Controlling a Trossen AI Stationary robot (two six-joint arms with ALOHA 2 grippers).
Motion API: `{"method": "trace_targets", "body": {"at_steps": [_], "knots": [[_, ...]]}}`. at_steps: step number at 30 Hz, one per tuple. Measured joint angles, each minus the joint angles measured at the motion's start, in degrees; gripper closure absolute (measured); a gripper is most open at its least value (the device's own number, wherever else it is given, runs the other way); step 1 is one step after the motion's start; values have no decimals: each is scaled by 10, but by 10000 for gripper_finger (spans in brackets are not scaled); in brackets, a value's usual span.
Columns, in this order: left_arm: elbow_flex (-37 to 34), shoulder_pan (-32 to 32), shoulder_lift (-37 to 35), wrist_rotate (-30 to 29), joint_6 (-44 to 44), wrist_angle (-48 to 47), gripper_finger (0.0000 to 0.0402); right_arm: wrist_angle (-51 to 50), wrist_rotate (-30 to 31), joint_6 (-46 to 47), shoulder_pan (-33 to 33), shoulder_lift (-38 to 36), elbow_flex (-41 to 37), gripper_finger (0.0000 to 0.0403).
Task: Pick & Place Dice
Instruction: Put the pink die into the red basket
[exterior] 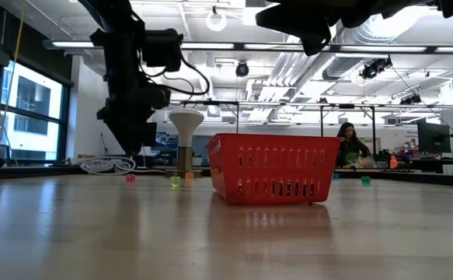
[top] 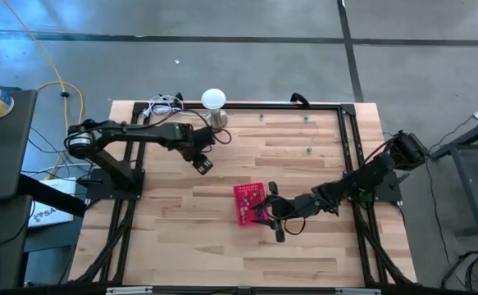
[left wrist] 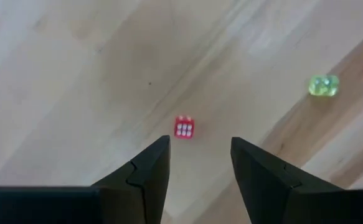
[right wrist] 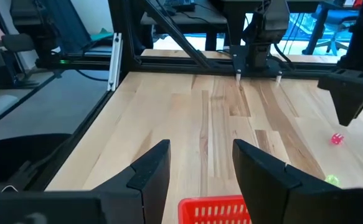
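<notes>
A small red die (left wrist: 183,127) lies on the wooden table just ahead of my left gripper (left wrist: 200,146), which points down above it, open and empty. A green die (left wrist: 324,86) lies farther off. In the high view my left gripper (top: 204,165) hangs left of the table's middle, near the white lamp (top: 213,100). The red basket (top: 249,203) stands on the table near the middle. My right gripper (top: 270,215) hovers open over the basket's right rim (right wrist: 215,210), well above it in the low view. More dice (top: 308,150) lie toward the far right.
The white dome-topped lamp (exterior: 185,132) stands at the far edge beside a coil of white cable (exterior: 106,164). A black frame (top: 345,123) runs round the table. Several dice (exterior: 175,181) lie scattered behind the basket (exterior: 273,167). A person sits in the room beyond.
</notes>
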Motion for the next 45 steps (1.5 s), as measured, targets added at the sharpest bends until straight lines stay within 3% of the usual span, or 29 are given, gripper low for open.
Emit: {"method": "trace_targets", "body": {"at_steps": [14, 45], "knots": [[0, -1, 57, -1, 59, 17, 239, 2, 0, 6, 0, 0, 0, 239], [-65, 33, 56, 24, 103, 104, 239, 0, 0, 6, -5, 0, 0, 239]]}}
